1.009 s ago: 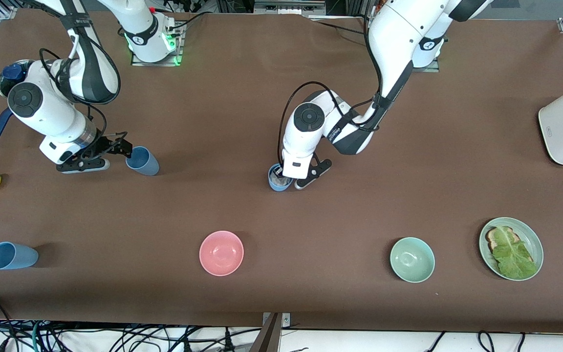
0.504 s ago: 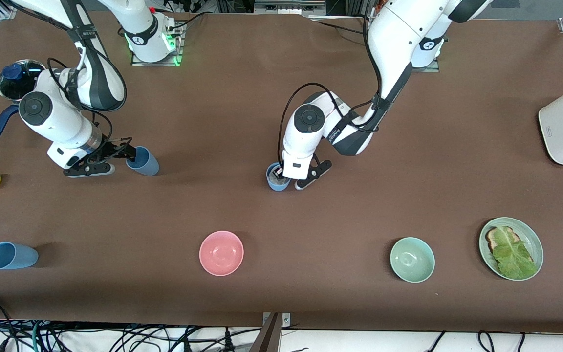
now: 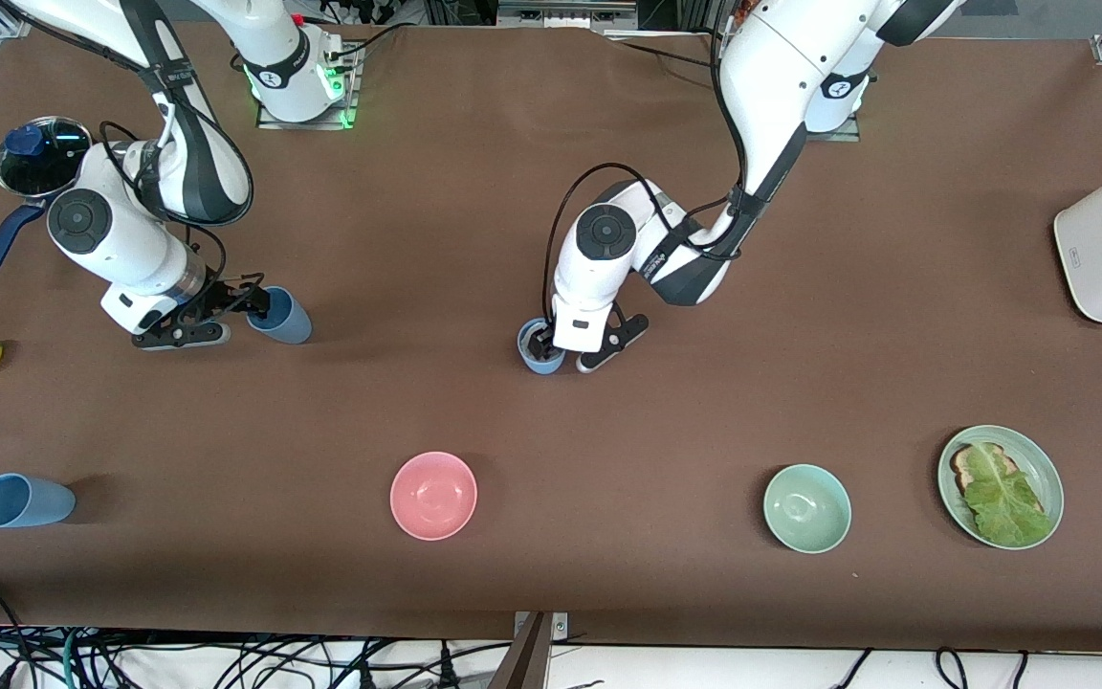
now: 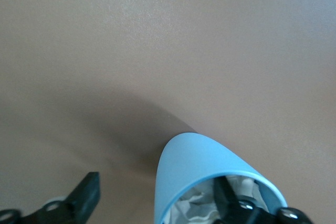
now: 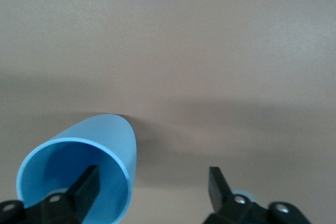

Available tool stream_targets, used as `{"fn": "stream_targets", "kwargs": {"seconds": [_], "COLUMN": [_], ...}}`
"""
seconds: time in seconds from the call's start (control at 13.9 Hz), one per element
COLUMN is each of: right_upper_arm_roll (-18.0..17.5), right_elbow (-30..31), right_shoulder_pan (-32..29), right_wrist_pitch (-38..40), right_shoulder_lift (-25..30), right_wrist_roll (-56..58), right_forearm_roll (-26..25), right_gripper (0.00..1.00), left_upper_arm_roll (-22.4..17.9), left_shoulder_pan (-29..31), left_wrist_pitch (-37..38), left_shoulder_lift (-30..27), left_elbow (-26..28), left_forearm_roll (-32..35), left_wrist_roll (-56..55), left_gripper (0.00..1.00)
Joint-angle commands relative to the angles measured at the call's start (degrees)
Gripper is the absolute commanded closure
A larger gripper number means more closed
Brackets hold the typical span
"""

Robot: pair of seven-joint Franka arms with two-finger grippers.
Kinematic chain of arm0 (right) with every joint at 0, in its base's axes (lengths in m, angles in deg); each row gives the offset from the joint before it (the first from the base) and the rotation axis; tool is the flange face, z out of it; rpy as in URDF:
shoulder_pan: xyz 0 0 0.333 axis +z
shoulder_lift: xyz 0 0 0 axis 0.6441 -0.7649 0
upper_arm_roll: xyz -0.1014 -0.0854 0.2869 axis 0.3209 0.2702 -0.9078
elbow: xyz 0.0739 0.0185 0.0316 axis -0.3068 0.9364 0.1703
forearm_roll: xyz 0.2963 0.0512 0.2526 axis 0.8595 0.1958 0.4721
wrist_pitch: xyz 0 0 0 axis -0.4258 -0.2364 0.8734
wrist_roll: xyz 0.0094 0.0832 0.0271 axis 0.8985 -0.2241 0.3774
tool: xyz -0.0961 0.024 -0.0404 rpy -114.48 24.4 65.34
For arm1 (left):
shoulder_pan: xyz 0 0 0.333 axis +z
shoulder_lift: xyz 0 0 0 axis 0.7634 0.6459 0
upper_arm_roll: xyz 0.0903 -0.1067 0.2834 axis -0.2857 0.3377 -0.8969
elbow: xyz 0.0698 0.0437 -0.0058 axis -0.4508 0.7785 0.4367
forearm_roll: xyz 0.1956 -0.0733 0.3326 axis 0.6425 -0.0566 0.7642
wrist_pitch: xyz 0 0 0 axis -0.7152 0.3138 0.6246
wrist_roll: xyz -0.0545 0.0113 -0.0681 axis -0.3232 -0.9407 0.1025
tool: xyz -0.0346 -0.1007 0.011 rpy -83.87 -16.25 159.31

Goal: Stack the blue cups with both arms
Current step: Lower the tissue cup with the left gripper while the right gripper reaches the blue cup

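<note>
we see three small matte light-blue tapered cups on the brown table. the middle cup [image 3: 539, 350] stands upright near the table's centre, and the left gripper [image 3: 570, 352] straddles its rim: in the left wrist view one black finger [image 4: 229, 204] sits inside the cup [image 4: 199, 169] and the other [image 4: 84, 199] stands well outside it, so the claw is apart and clamps nothing. toward the right arm's end, a second cup [image 3: 281, 316] stands upright on the table, mouth up under the right gripper [image 3: 226, 311]. the right wrist view shows one finger [image 5: 84, 184] at the cup's mouth [image 5: 79, 171] and the other finger [image 5: 218, 184] clear of its wall; fingers spread, no squeeze on the cup. the third cup [image 3: 23, 500] stands upright near the table's front corner at the right arm's end, far from both grippers. along the front edge sit a round pink bowl [image 3: 433, 495] and a round mint-green bowl [image 3: 806, 508].
</note>
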Motion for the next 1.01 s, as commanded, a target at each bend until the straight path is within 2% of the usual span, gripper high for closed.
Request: {"fn": "stream_targets", "kwargs": {"seconds": [0.0, 0.58, 0.72, 0.94], "right_upper_arm_roll": [-0.17, -0.25, -0.34, -0.52], "right_elbow": [0.68, 0.68, 0.68, 0.59], "right_shoulder_pan": [-0.16, -0.16, -0.08, -0.16], "right_wrist_pitch": [-1.93, -1.49, -1.40, -1.40], "right_shoulder_lift": [-0.47, -0.21, -0.21, -0.21], "right_wrist_roll": [-0.07, -0.16, -1.56, -1.57], "right_forearm_roll": [1.89, 2.16, 2.08, 2.16], "right_gripper": [0.20, 0.69, 0.78, 0.91], "left_upper_arm_roll": [-0.73, -0.56, -0.56, -0.47], "left_shoulder_pan": [-0.85, -0.76, -0.76, -0.41], "left_wrist_pitch": [-0.06, 0.46, 0.73, 4.84], "left_shoulder_lift": [-0.32, -2.34, -3.74, -7.08], "left_elbow": [-0.59, -0.41, -0.06, 0.99], "left_forearm_roll": [1.89, 4.18, 4.26, 4.18], "left_wrist_roll": [-0.69, -0.51, -0.42, 6.06], "left_gripper": [0.01, 0.01, 0.00, 0.01]}}
